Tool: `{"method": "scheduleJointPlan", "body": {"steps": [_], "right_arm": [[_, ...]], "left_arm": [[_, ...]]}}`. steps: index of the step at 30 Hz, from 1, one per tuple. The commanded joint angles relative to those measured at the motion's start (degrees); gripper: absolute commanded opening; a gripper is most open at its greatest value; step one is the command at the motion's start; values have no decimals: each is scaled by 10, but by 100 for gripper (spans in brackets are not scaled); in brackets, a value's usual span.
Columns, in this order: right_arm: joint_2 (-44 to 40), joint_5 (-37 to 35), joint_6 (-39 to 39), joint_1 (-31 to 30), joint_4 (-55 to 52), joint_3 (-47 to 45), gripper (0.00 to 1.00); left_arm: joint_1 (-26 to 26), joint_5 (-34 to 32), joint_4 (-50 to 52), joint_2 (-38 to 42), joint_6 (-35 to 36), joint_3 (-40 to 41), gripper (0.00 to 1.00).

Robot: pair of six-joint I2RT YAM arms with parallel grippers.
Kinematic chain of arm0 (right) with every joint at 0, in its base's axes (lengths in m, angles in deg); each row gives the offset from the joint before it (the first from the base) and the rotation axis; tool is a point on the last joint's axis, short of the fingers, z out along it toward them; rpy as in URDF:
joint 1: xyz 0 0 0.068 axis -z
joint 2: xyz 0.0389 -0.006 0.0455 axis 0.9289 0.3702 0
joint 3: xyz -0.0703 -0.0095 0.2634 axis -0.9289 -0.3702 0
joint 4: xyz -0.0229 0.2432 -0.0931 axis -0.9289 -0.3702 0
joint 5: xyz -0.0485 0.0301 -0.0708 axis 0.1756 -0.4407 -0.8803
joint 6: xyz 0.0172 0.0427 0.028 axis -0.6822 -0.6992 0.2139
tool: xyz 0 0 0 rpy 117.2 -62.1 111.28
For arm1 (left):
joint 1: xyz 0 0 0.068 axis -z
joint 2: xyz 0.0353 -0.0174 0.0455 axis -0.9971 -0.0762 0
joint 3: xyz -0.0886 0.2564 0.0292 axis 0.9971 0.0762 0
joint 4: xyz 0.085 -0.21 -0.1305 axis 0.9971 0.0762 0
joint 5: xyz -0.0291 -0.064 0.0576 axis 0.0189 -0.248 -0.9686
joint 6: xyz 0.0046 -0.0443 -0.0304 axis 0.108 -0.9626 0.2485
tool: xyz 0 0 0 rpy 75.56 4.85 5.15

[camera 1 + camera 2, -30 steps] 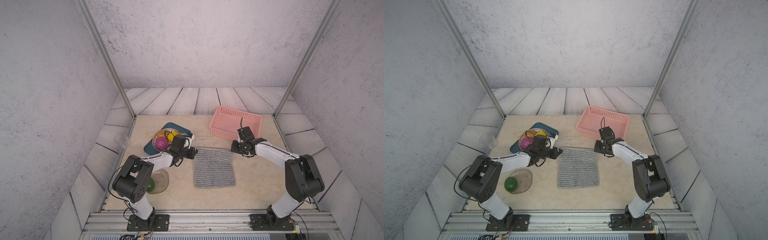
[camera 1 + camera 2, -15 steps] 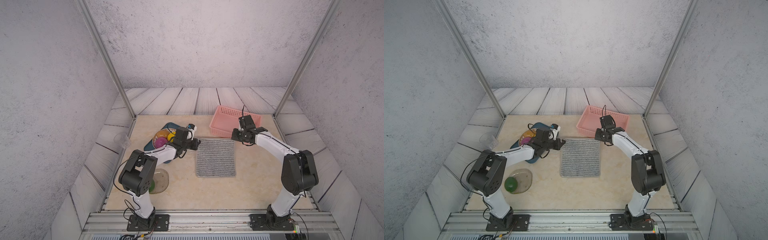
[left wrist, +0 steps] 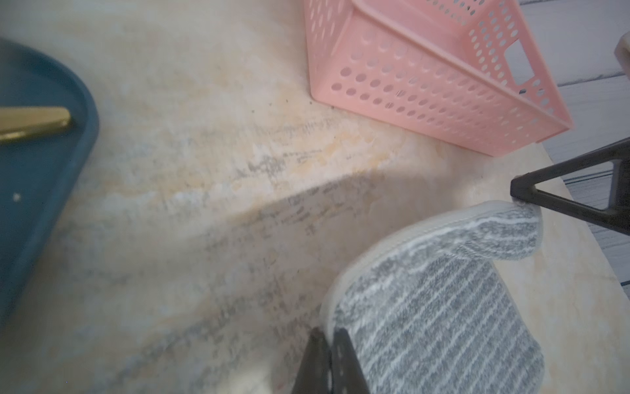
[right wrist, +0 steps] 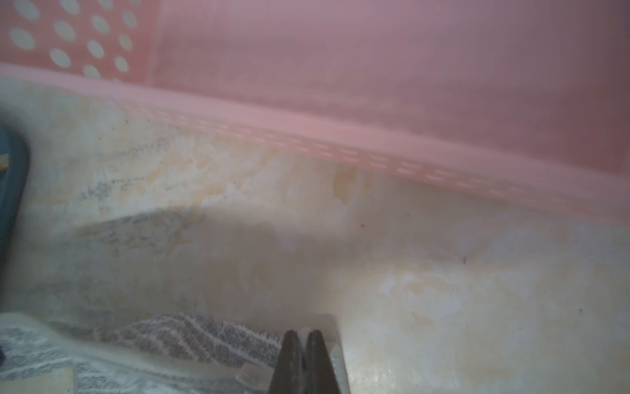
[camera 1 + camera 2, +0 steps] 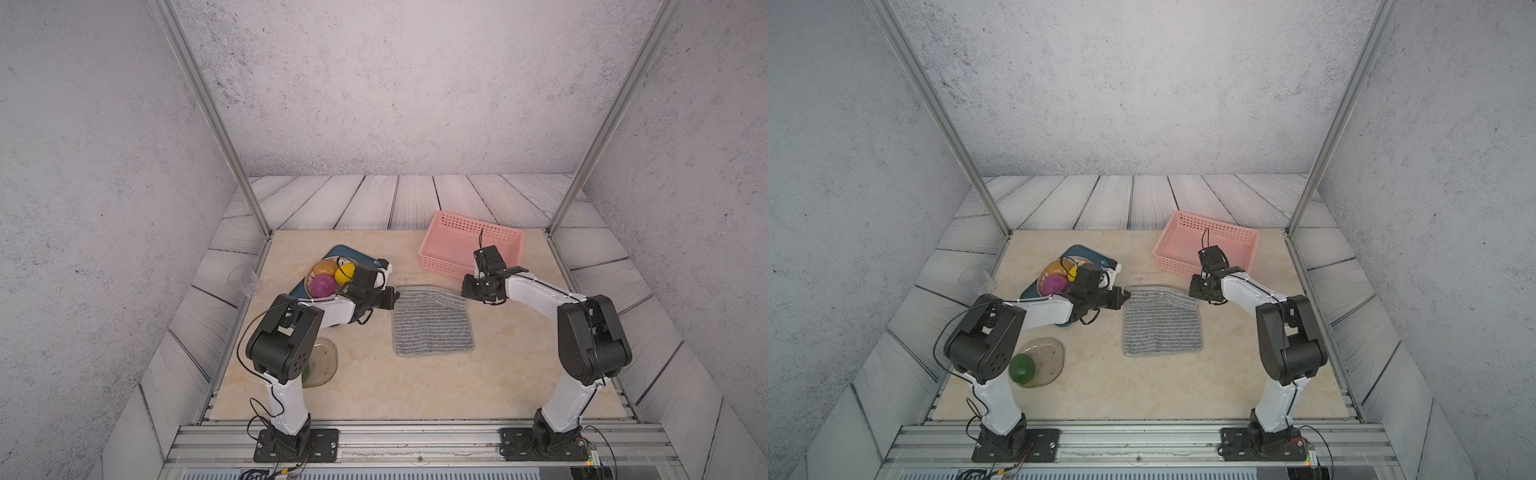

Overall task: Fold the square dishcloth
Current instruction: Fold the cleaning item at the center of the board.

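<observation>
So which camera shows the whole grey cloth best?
A top view: the whole cloth shows there, its far edge lifted. Both top views see it alike. The left wrist view shows much of it but not all, and the right wrist view just a blurry strip along the far edge.

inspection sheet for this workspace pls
surface: beige marbled tabletop, no spills seen
job's things: square dishcloth, far edge lifted, near part flat
clutter: pink basket, blue tray with fruit bowl, clear dish with green ball
grippers: left gripper and right gripper each shut on a far corner
cables: black loop along left arm, none on the dishcloth
surroundings: grey walls, metal frame posts, clear cup off the table
</observation>
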Motion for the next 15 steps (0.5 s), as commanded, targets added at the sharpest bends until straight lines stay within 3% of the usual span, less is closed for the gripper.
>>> {"method": "scheduleJointPlan", "body": {"steps": [1, 15], "right_arm": [[-42, 26, -20, 2, 19, -26, 0], [-132, 40, -36, 1, 12, -93, 0]], "left_arm": [[-4, 15, -27, 38, 15, 30, 0], [7, 54, -43, 105, 32, 95, 0]]}}
